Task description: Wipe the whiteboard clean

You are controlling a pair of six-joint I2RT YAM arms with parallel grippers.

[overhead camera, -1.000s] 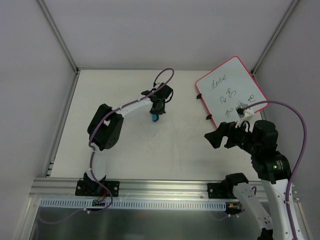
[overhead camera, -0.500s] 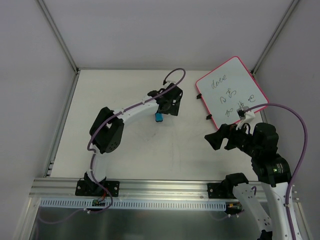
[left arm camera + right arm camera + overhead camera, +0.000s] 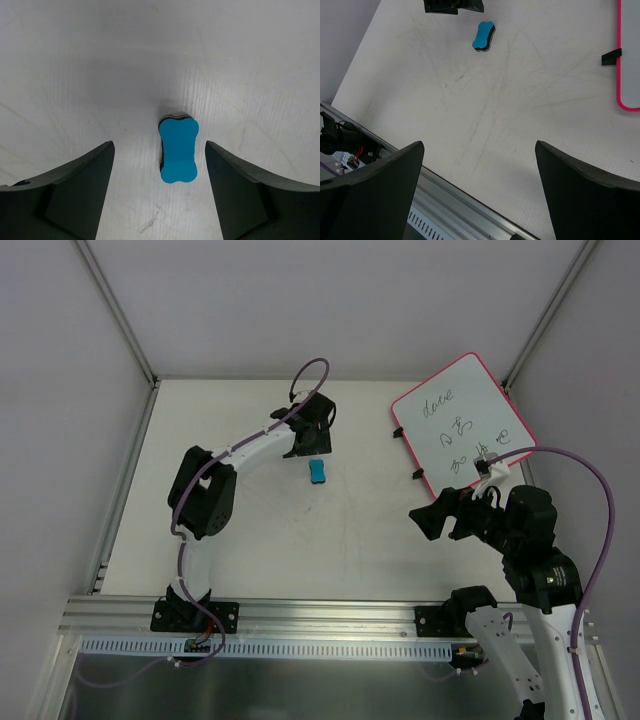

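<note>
Whiteboard (image 3: 460,422) looks stiff, flat, light; likely slides when rubbed. Eraser (image 3: 178,148) small, probably soft; pinch its narrow waist. Left claw (image 3: 159,145) released above it, right claw (image 3: 479,145) released, empty.

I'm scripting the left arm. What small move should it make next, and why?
Probably lower the left gripper onto the eraser and close. The eraser lies free on the table, framed between its open jaws in the left wrist view, and the whiteboard carries scribbles.
</note>
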